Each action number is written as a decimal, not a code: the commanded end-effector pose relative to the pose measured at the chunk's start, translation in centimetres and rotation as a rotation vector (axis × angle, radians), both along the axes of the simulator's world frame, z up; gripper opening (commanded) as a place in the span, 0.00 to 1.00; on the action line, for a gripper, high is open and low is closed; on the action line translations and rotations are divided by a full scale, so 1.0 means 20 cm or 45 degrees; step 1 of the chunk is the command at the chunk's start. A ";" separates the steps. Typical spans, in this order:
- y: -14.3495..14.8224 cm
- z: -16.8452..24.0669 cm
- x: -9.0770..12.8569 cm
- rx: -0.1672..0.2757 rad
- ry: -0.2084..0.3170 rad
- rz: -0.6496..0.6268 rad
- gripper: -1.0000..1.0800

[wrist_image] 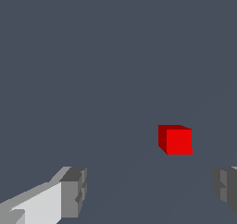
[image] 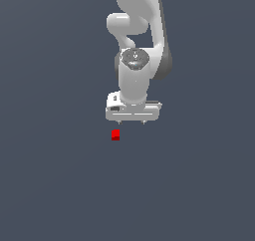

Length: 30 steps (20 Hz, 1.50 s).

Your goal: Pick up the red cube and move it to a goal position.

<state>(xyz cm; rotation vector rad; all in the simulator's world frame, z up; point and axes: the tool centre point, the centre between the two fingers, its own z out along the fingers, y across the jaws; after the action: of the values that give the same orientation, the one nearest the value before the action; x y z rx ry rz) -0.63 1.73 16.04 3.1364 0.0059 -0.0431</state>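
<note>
The red cube (image: 115,135) is small and bright red, lying on the flat grey surface just below and slightly toward the exterior view's left of the white gripper (image: 131,122). In the wrist view the red cube (wrist_image: 175,140) lies apart from the gripper (wrist_image: 150,190), beyond the gap between the two grey fingertips (wrist_image: 74,190). The fingers stand wide apart with nothing between them, so the gripper is open. It does not touch the cube.
The white arm (image: 137,46) rises behind the gripper toward the top of the exterior view. A plain dark grey surface (image: 60,175) fills all the rest of both views.
</note>
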 end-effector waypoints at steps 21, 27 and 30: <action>-0.28 -0.50 -0.07 0.004 -0.025 0.024 0.96; -0.36 -0.66 -0.08 0.006 -0.033 0.031 0.96; -0.38 -0.69 -0.08 0.006 -0.034 0.033 0.96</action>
<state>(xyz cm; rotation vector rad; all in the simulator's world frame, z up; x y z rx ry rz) -2.26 -5.76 2.54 3.1405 0.0439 -0.0047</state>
